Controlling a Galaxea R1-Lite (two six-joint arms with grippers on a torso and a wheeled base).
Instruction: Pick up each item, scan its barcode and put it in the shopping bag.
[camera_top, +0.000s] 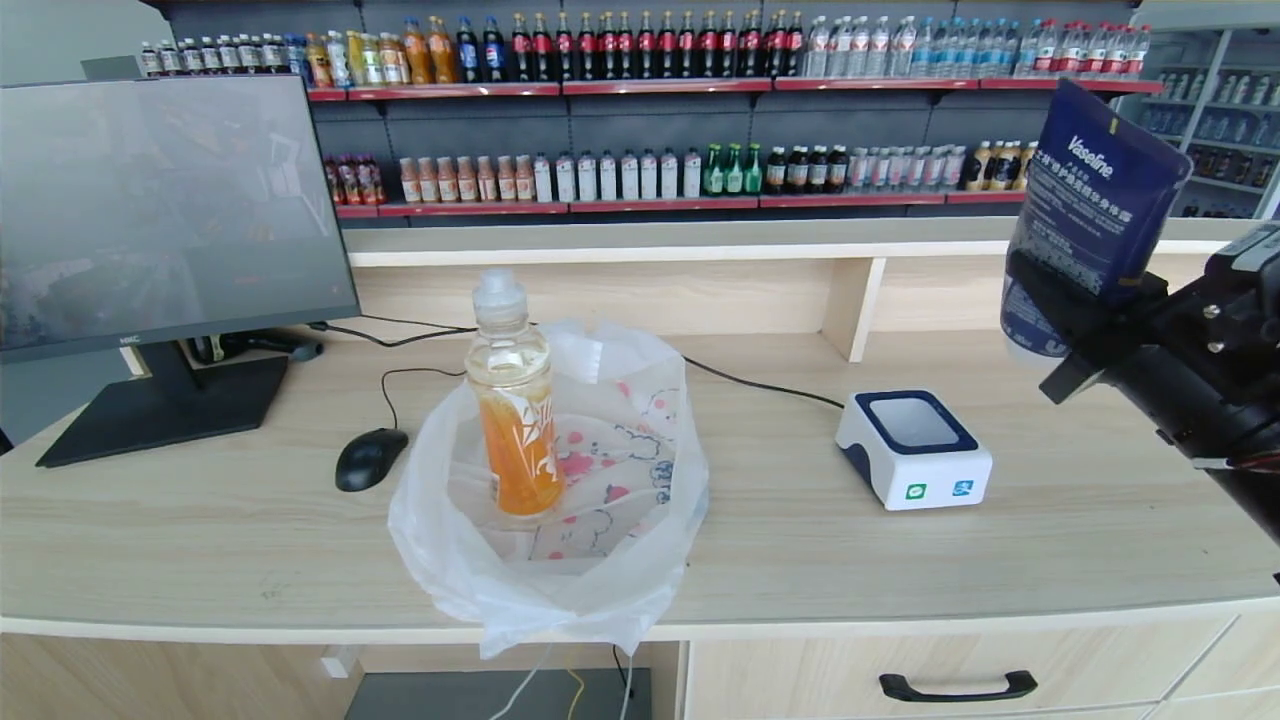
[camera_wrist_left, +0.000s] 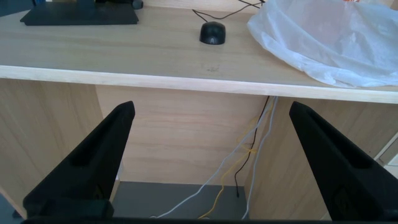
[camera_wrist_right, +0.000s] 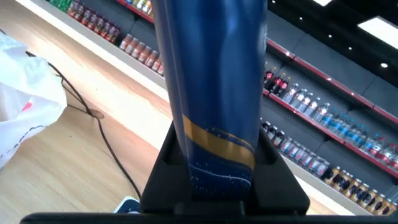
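So, quick rundown. The right gripper (camera_top: 1078, 305) is clamped on the lower part of a dark blue squeeze tube (camera_top: 1095, 190) and holds it up in the air at the right side of the counter (camera_top: 900, 570), with the tube standing more or less upright, tilted a bit. From the right wrist cam you can see the tube sitting squarely between the two black fingers (camera_wrist_right: 163, 163), with a gold band across it just above the grip. It's off to the right of the barcode scanner (camera_top: 912, 448), not over its window.

The scanner is a white box with a dark blue frame around the glass, sitting on the counter to the right of the shopping bag (camera_top: 440, 520). The bag is thin white plastic with pink and blue print, open at the top, near the counter's front edge. A bottle of orange drink (camera_top: 512, 400) stands upright inside it, with its cap poking out above the rim.

The left gripper (camera_wrist_left: 211, 109) has its jaws spread wide with nothing between them. It sits low, below the counter edge, facing the wood front panel and some dangling cables (camera_wrist_left: 249, 162).

Other stuff: a black mouse (camera_top: 370, 457) just left of the bag, a monitor (camera_top: 170, 210) at the far left, and shelves of drink bottles (camera_top: 650, 90) along the back wall.
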